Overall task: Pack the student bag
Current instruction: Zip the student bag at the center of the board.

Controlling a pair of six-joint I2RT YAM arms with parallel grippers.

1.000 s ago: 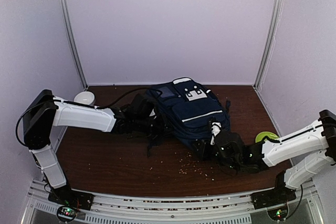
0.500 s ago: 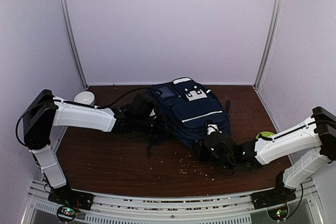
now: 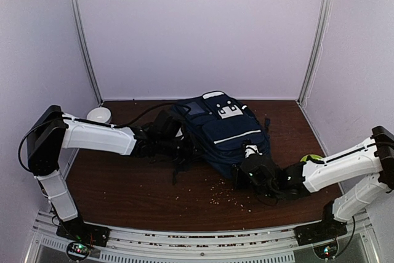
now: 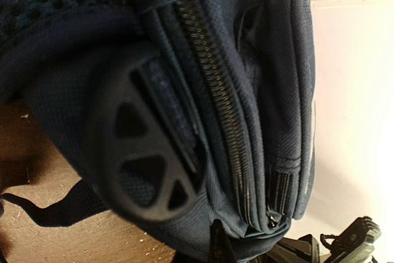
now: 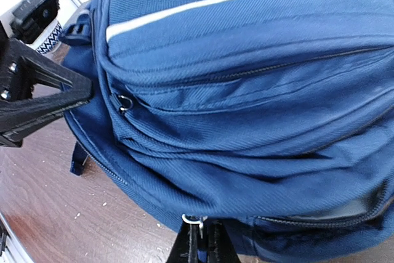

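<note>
Shifted slightly rightward, right gripper [image 3: 241, 175] pinches the small pale zip pull [image 5: 191, 218], likely the surest hold on the limp navy fabric student bag [image 3: 223, 129] lying centrally on the dark wooden table [image 3: 123, 189]; left gripper's [image 3: 183, 143] finger state is indeterminate.

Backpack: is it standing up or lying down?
Lying down. The backpack rests flat on the table, with its white patch facing up.

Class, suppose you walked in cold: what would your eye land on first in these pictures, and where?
The navy student bag dominates, lying mid-table. The left claw is against its left side, while the right claw nips its near edge. Pale crumbs speckle the table in front of it.
</note>
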